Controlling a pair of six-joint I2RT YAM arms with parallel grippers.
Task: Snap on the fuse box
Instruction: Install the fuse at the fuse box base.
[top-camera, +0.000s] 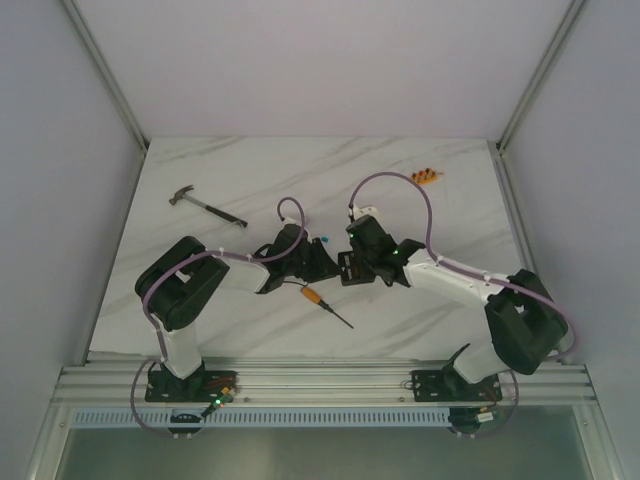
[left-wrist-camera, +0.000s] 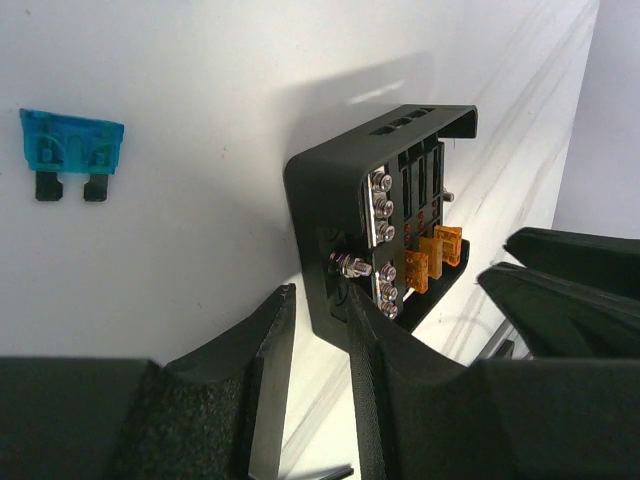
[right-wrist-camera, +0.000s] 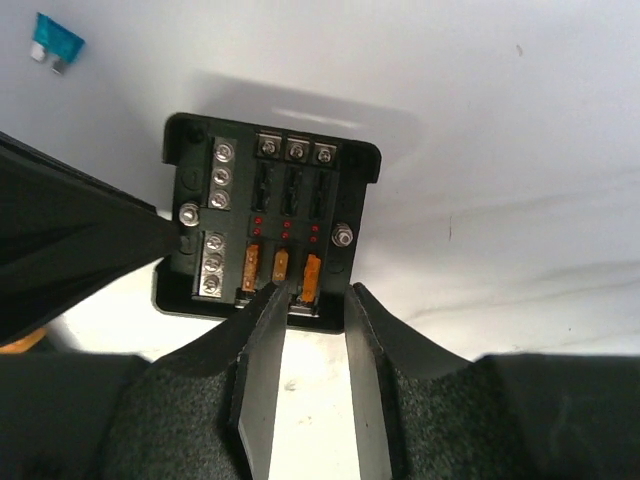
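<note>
The fuse box (right-wrist-camera: 270, 215) is a black square box lying on the white table, with three orange fuses and silver screws in its open face. It also shows in the left wrist view (left-wrist-camera: 385, 215) and at the table's middle in the top view (top-camera: 346, 270). My right gripper (right-wrist-camera: 312, 295) is open, its fingertips at the box's near edge by the right-hand orange fuse. My left gripper (left-wrist-camera: 318, 295) is open at the box's side, one finger (left-wrist-camera: 365, 330) touching its base. Both grippers meet at the box in the top view.
A loose blue fuse (left-wrist-camera: 70, 150) lies on the table beside the box (right-wrist-camera: 55, 40). An orange-handled screwdriver (top-camera: 325, 303) lies just in front of the grippers. A hammer (top-camera: 205, 205) lies at the back left, a small orange block (top-camera: 428, 178) at the back right.
</note>
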